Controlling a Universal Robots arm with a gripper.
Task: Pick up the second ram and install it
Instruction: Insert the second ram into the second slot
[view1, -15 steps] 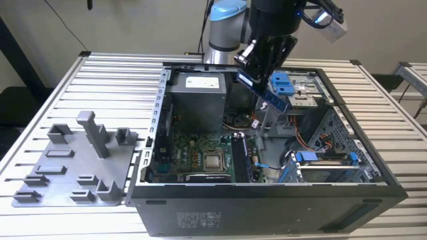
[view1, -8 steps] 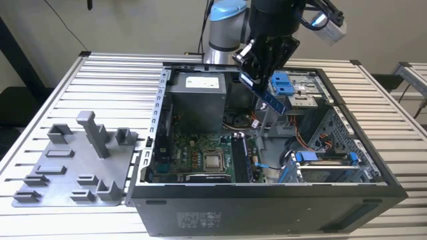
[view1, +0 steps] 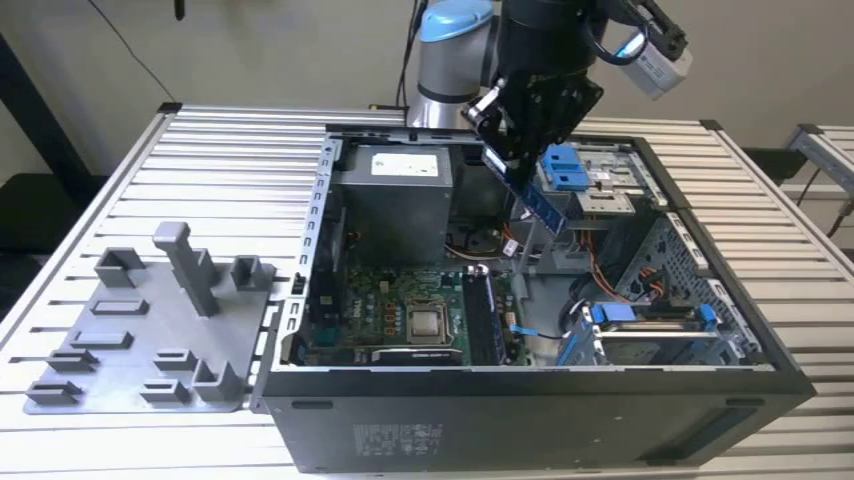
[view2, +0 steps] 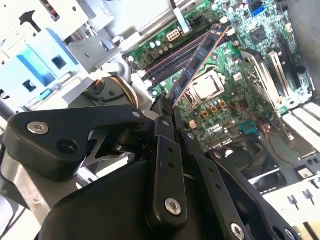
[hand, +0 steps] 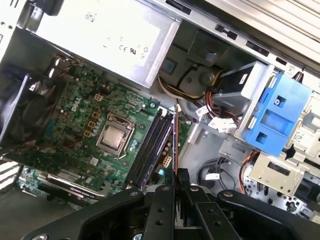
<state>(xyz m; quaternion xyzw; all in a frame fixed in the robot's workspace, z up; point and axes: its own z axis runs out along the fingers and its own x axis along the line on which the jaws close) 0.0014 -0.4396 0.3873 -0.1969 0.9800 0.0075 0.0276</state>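
Note:
My gripper (view1: 515, 150) hangs over the open computer case (view1: 534, 385), shut on the second ram (view1: 537, 203), a long dark blue-tinted stick slanting down into the case. In the second wrist view the second ram (view2: 198, 64) sticks out from the gripper (view2: 167, 107) above the motherboard's memory slots (view2: 170, 62). The first wrist view shows the second ram (hand: 175, 145) edge-on, beside and above the dark memory slots (hand: 152, 147), held by the gripper (hand: 176, 182). The stick is in the air, clear of the slots.
Inside the case are the grey power supply (view1: 394, 195), the processor socket (view1: 427, 322), blue drive brackets (view1: 566, 168) and loose cables. A grey fixture plate (view1: 134, 345) with blocks and posts lies on the slatted table at the exterior view's left.

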